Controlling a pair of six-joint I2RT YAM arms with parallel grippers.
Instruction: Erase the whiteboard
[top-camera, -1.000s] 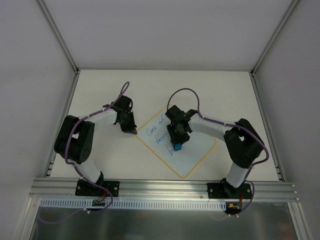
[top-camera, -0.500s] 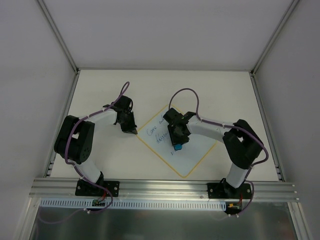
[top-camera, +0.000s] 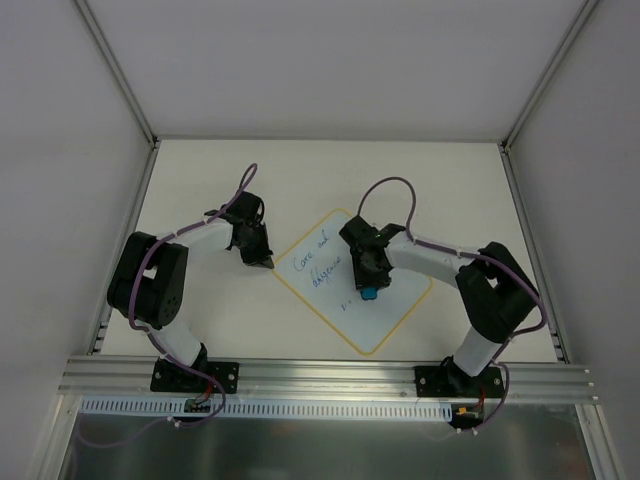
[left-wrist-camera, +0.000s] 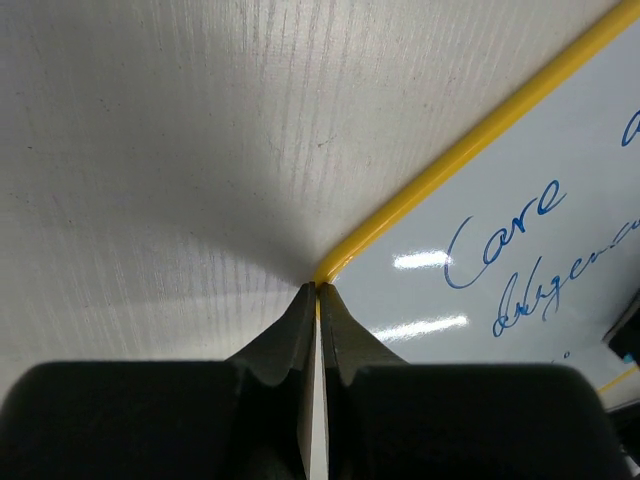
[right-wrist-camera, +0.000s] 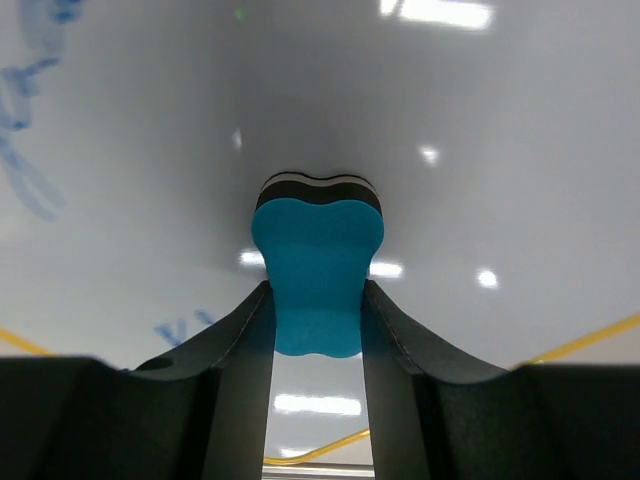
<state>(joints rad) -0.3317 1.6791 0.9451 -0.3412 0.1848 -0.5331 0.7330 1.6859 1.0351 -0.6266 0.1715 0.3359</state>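
Two arms are bolted at the near edge of the bench (top-camera: 200, 180), one base toward 7 o'clock and one toward 5 o'clock in the top view. The left arm (top-camera: 150, 285) rises from its base, folds at a raised elbow near 9 o'clock, then reaches inward and down. The right arm (top-camera: 495, 300) mirrors it, with its elbow near 3 o'clock and its forearm running toward the centre. Between them lies one whiteboard (top-camera: 390, 318), flat on the bench and turned like a diamond, its yellow border showing all round. The left end effector (top-camera: 268, 262) sits at the board's 9 o'clock corner. In the left wrist view it (left-wrist-camera: 317, 290) has its fingers drawn together on that corner, pinching the board's edge (left-wrist-camera: 470, 140). The right end effector (top-camera: 369, 285) points down over the middle of the board. In the right wrist view it (right-wrist-camera: 317, 300) is clamped on one blue eraser (right-wrist-camera: 317, 240), whose dark far end appears to rest against the board's surface (right-wrist-camera: 480, 130). Two lines of blue handwriting (top-camera: 315, 262) lie on the board's 10 o'clock side, beside the eraser (top-camera: 370, 293), with a few small blue marks just below them.
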